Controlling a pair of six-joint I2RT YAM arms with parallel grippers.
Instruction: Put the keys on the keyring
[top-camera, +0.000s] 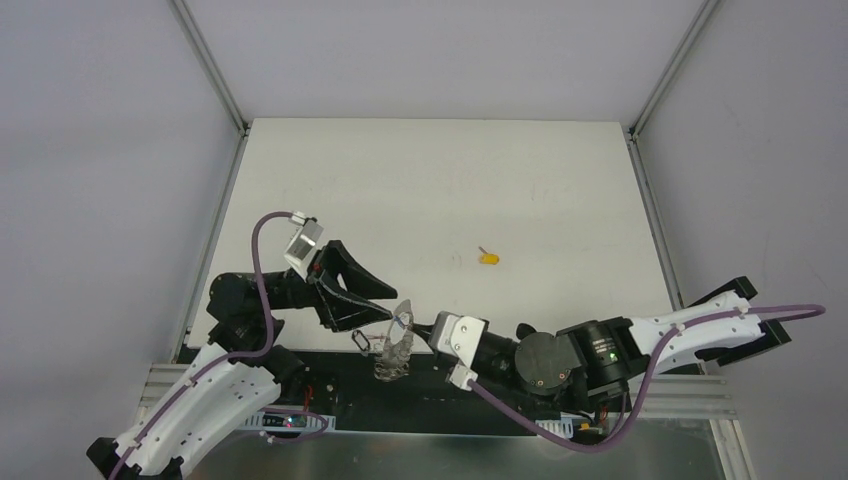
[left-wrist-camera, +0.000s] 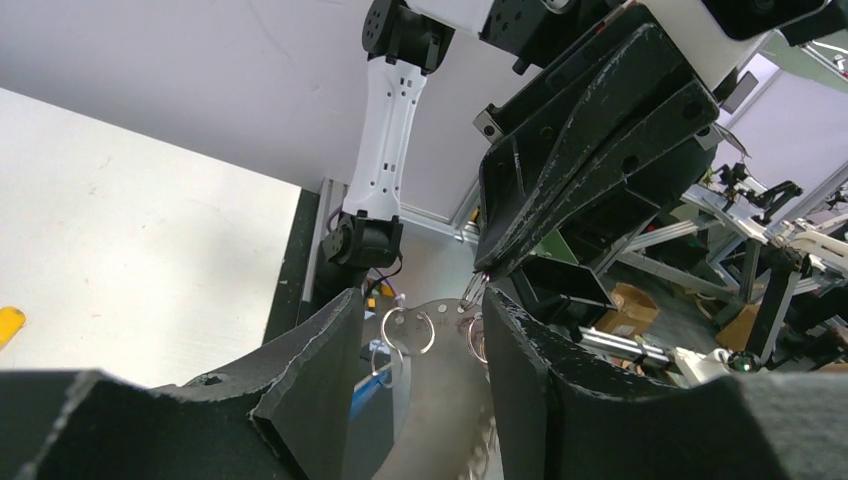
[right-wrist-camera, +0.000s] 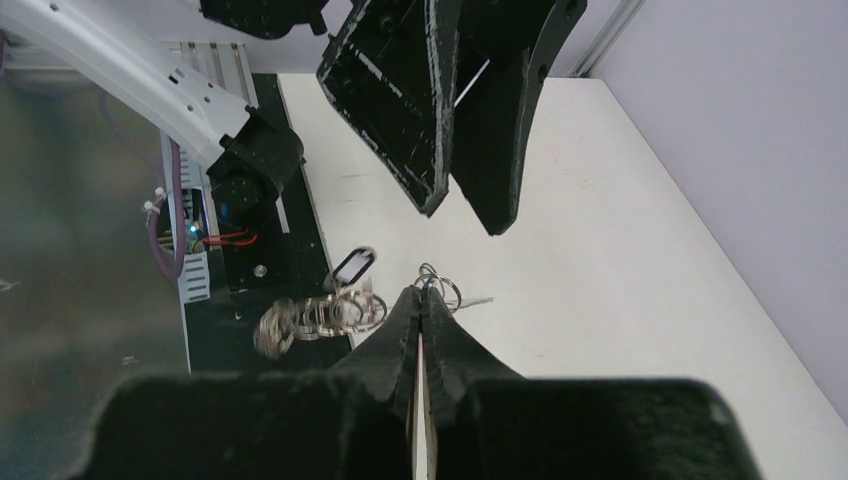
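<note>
— Starting with the table (top-camera: 520, 190): what is seen along its lower edge in the top view?
— The left gripper (top-camera: 390, 303) is held partly open, with nothing clamped. Just right of it, the right gripper (top-camera: 405, 321) is pinched fully shut on the keyring (top-camera: 392, 352), lower centre.
— And smaller still?
— A cluster of metal rings (right-wrist-camera: 320, 315) is hung from that ring. One yellow-headed key (top-camera: 489, 259) is seen centre right, well apart.

The white table (top-camera: 450, 190) is carrying a yellow key (top-camera: 488, 259), which is lying flat a little right of its centre, well apart from every edge.
</note>
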